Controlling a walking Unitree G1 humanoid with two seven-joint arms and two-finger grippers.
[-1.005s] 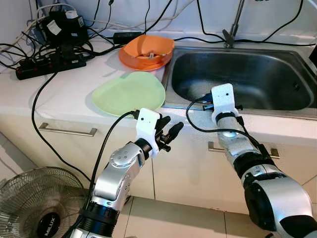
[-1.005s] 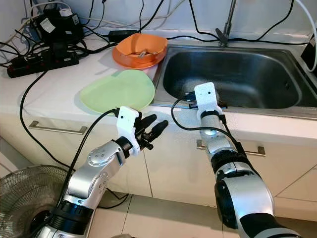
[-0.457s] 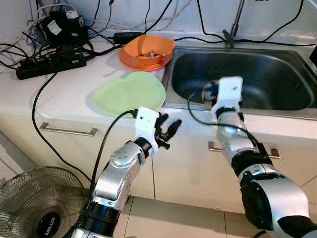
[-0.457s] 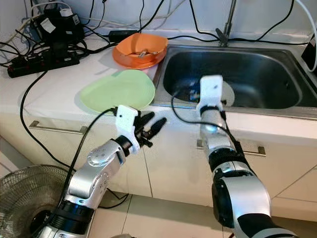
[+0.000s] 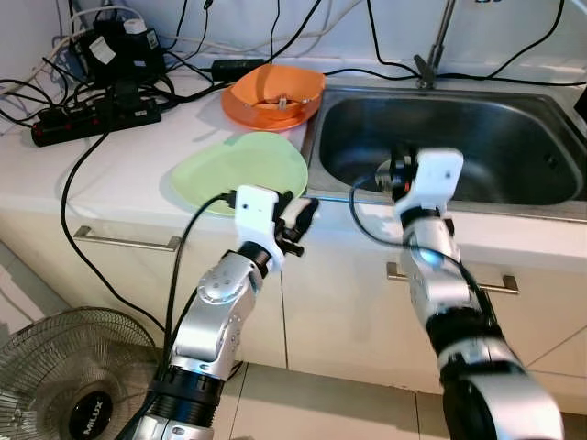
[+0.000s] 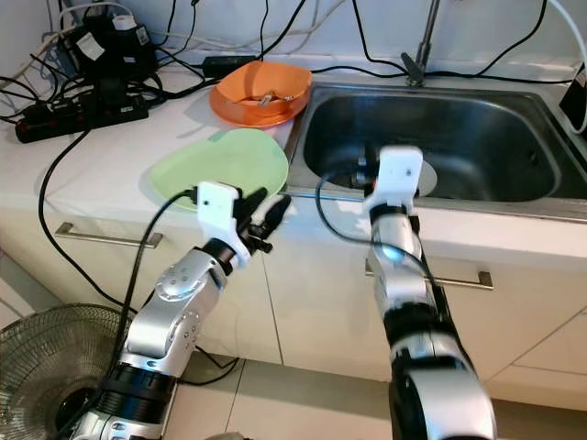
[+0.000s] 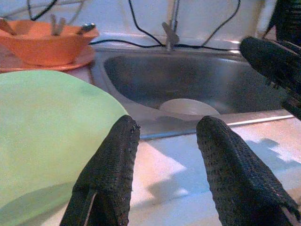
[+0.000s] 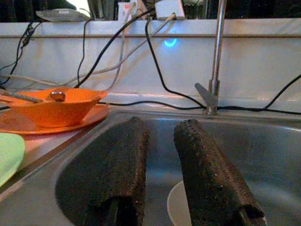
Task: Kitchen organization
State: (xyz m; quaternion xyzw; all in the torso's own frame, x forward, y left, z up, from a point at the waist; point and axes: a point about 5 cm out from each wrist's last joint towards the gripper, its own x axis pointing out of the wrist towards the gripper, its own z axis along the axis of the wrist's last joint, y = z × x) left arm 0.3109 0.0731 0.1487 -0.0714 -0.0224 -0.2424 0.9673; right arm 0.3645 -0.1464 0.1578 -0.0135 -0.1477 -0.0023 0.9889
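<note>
Fingers of the left gripper [image 7: 164,160] spread apart, empty, beside the flat green plate [image 5: 240,168]; right gripper [image 8: 160,165] slightly parted, empty, above the sink [image 5: 477,137].

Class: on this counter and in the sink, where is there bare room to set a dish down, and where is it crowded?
Bare counter lies left of the green plate, up to the black cable. The sink floor is bare right of the white dish. The back left corner is crowded: power strip, cables, orange bowl.
</note>
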